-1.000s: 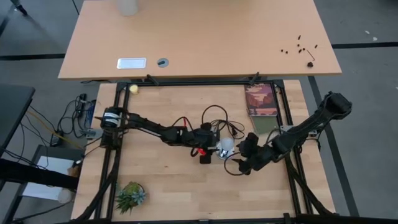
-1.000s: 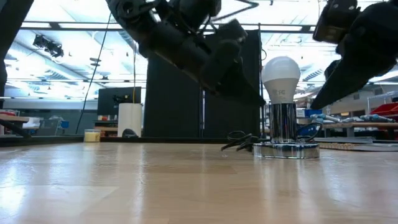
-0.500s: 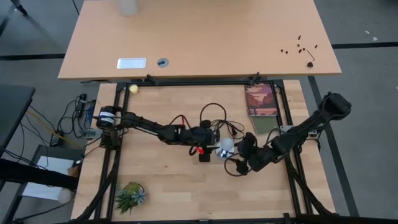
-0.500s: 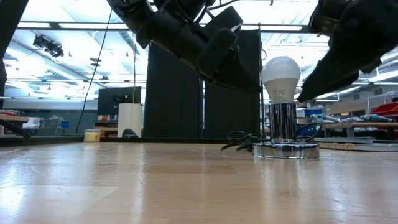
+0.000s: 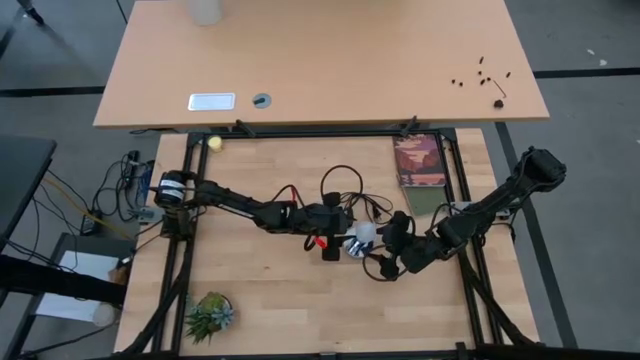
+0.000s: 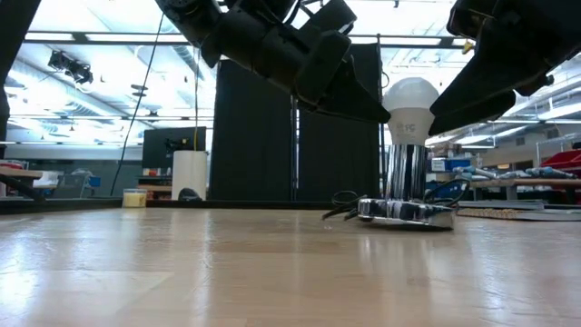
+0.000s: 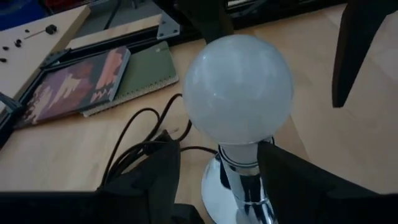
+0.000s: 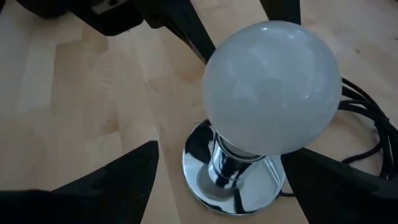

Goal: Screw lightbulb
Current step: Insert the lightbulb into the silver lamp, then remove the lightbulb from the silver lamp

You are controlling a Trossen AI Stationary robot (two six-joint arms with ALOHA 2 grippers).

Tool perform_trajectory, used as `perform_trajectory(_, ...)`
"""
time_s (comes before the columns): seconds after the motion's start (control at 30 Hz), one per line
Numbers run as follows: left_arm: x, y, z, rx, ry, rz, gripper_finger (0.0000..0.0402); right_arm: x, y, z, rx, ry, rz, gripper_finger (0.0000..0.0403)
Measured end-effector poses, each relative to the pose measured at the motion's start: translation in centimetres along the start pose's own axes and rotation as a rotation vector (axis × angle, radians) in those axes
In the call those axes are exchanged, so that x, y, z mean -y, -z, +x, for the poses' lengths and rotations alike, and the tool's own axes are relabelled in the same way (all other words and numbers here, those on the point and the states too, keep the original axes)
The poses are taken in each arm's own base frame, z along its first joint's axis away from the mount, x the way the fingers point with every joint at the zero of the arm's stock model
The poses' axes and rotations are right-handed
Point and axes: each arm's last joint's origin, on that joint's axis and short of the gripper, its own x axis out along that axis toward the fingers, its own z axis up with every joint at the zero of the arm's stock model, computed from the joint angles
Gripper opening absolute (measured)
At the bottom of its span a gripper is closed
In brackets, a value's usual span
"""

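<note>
With the lightbulb [image 6: 410, 107] standing in its chrome socket base [image 6: 405, 210] mid-table, the spread left gripper [image 7: 217, 180] should steady the stem while the open right gripper [image 8: 217, 180] twists gently, keeping the tilting base flat.

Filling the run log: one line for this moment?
lightbulb: seated in chrome socket base, base tilted | left gripper: straddling socket stem, open | right gripper: straddling bulb, open | neither visibly gripping

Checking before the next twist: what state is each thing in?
Lightbulb: seated in the socket, tilted.
Socket base: one edge lifted off the table.
Left gripper: open, fingers either side of the socket stem.
Right gripper: open, straddling the bulb.
Notebook: closed, flat.
</note>
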Motion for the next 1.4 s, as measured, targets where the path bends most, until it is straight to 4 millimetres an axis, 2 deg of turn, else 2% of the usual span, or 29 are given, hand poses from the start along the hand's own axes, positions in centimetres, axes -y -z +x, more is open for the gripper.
perform_trajectory(0.43,-0.2,0.2,0.0,-0.027,-0.061,0.011,0.0218,-0.7,-0.2,-0.2,0.011,-0.081,0.0,0.0346)
perform_trajectory(0.87,-0.2,0.2,0.0,-0.03,-0.062,0.011,0.0218,-0.7,-0.2,-0.2,0.012,-0.084,0.0,0.0346)
perform_trajectory(1.27,0.3,2.0,-0.3,-0.22,-0.039,0.047,0.0218,0.1,0.9,-0.2,-0.099,-0.023,0.011,0.0346)
perform_trajectory(1.4,1.2,1.9,-0.4,-0.218,0.008,0.058,0.0218,0.2,1.1,-0.3,-0.134,-0.029,0.034,0.0346)
